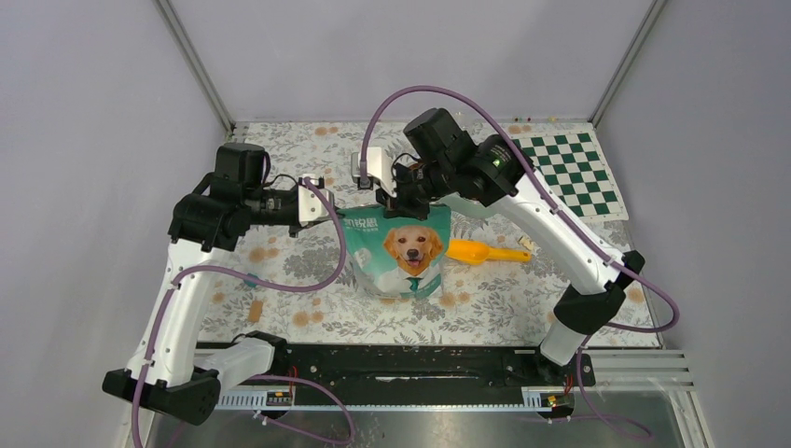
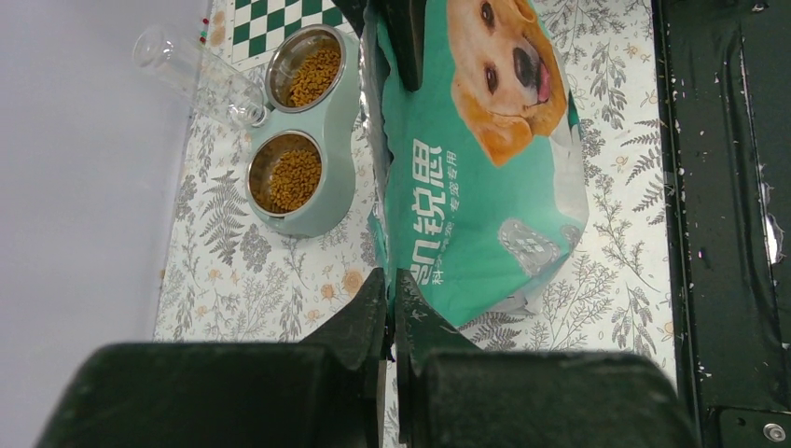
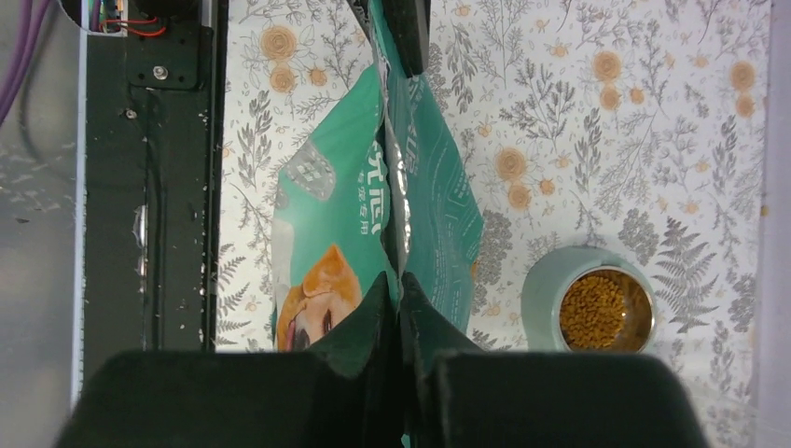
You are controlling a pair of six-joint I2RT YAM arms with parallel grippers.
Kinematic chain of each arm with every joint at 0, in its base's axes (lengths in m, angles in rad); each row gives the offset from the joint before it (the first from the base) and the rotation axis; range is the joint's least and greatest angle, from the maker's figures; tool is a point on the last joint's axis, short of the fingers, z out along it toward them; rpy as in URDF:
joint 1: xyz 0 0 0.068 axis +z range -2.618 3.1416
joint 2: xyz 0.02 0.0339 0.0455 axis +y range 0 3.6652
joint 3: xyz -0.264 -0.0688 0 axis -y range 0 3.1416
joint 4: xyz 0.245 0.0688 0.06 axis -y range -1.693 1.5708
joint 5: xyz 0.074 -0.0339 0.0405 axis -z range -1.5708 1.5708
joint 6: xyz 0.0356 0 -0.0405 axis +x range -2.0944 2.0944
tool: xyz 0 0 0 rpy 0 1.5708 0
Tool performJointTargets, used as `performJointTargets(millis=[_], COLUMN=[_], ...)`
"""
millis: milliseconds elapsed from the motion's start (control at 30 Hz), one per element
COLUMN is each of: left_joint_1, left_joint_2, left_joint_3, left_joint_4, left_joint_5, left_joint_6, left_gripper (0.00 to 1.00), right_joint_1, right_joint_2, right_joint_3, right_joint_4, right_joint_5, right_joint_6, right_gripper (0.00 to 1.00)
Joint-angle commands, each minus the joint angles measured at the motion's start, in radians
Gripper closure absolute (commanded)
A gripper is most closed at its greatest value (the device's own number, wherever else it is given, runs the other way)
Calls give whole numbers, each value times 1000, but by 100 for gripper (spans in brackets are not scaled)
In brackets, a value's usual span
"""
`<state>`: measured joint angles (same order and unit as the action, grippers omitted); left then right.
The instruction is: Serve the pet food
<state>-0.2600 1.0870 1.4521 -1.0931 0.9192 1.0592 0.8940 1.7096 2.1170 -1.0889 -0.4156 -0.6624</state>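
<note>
The pet food is brown kibble filling both steel bowls [image 2: 285, 179] [image 2: 314, 75] of a pale green double feeder [image 2: 338, 159]. One filled bowl [image 3: 602, 313] shows in the right wrist view. The feeder is hidden behind the arms in the top view. The teal bag with the dog picture [image 1: 403, 254] stands in the middle of the mat. My left gripper [image 2: 392, 276] is shut on the bag's top edge at one end [image 1: 338, 213]. My right gripper [image 3: 399, 280] is shut on the same edge near its middle.
A yellow-orange scoop [image 1: 480, 251] lies right of the bag. A checkered board [image 1: 571, 173] is at the back right. A clear bottle [image 2: 196, 75] lies beside the feeder near the wall. A black rail [image 1: 401, 364] runs along the near edge.
</note>
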Motion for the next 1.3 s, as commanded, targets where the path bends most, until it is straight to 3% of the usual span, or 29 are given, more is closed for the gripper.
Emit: performJointTargets(millis=[0,133,167,233,333,433,533,733,767,833,967,1067,1233,1267], left_joint_1=[13,13,14,14,13,13,14,14,14,14,15,14,14,13], left_joint_2=[-48,-55,-58,-62,-65,-65,-67,-65,-65,-65,-64,-65,-65,-63], left_joint_3=[22,15,11,9,7,5,8,9,8,8,7,6,6,7], left_joint_4=[75,84,91,96,97,97,96,99,103,105,105,106,106,106], left_joint_5=[49,46,43,39,34,34,30,29,29,30,29,31,34,35], left_joint_6=[29,20,15,12,10,9,7,1,-4,-4,-7,-7,-7,-7], left_gripper=[100,100,100,100,100,100,100,100,100,100,100,100,100,100], right_joint_1=[-28,-35,-36,-40,-52,-69,-86,-124,-125,-126,-127,-132,-138,-140], right_joint_2=[-45,-56,-61,-77,-105,-124,-141,-197,-204,-215,-216,-213,-204,-206], right_joint_3=[44,52,50,42,26,15,0,-61,-68,-89,-124,-137,-133,-131], right_joint_4=[-63,-73,-71,-73,-92,-119,-147,-128,-121,-112,-112,-109,-111,-111], right_joint_5=[37,29,32,43,52,53,50,58,61,64,71,71,70,66], right_joint_6=[-17,-17,-16,-15,-22,-28,-46,-56,-53,-52,-54,-56,-60,-60], right_gripper=[100,100,95,77,69,77,100,100,93,71,61,68,100,100])
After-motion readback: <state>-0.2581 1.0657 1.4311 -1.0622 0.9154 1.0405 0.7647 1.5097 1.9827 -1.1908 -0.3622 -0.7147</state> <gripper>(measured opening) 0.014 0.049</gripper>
